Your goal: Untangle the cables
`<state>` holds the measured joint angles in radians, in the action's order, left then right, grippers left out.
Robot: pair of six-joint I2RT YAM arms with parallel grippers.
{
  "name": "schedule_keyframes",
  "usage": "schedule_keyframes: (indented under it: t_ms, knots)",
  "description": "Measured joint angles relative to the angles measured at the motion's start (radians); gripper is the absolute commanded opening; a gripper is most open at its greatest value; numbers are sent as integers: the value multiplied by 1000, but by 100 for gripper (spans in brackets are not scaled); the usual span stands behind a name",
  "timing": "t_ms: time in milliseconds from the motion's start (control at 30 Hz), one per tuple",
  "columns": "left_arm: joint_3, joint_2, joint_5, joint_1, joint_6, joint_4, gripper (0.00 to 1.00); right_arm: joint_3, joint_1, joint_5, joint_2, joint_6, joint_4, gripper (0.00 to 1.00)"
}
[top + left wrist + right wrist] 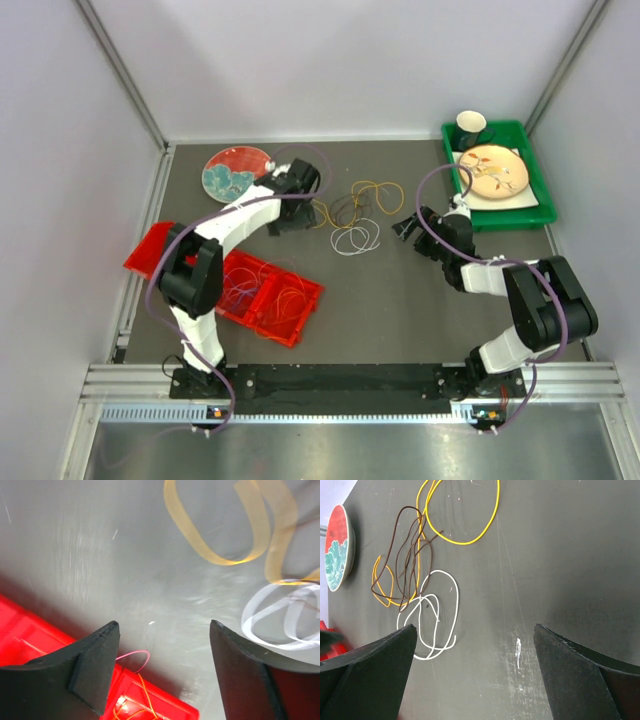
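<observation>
The loose cables lie mid-table: yellow loops [378,193], a dark loop [345,210] and a white coil [356,240]. My left gripper [288,218] hangs open and empty just left of them. In its wrist view [165,626] a blurred yellow cable [200,547] and the white cable [280,615] lie ahead to the right. My right gripper [405,228] is open and empty just right of the pile. Its wrist view [475,628] shows the white coil [432,615], a dark brown cable [410,560] crossing an orange one [382,587], and a yellow loop [470,525].
A red tray [270,295] at the front left holds more orange, red and blue cables, and a pink loop [135,655] hangs over its edge [30,630]. A red and teal plate [235,172] lies at the back left. A green tray [535,190] with a plate and a cup stands at the back right.
</observation>
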<state>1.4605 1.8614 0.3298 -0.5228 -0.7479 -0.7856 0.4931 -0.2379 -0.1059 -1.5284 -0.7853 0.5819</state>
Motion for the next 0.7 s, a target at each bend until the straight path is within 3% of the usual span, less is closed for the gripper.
schedule_keyframes:
  t_ms: [133,233,700]
  knots:
    - [161,2,-15,0,139,-63,73,0,0,-1,0,0,0,99]
    - [188,2,-15,0,231,-118,72,0,0,-2,-2,0,0,99]
    - [-77,0,-17,4,389,-193,67,0,5,-10,-5,0,0,99]
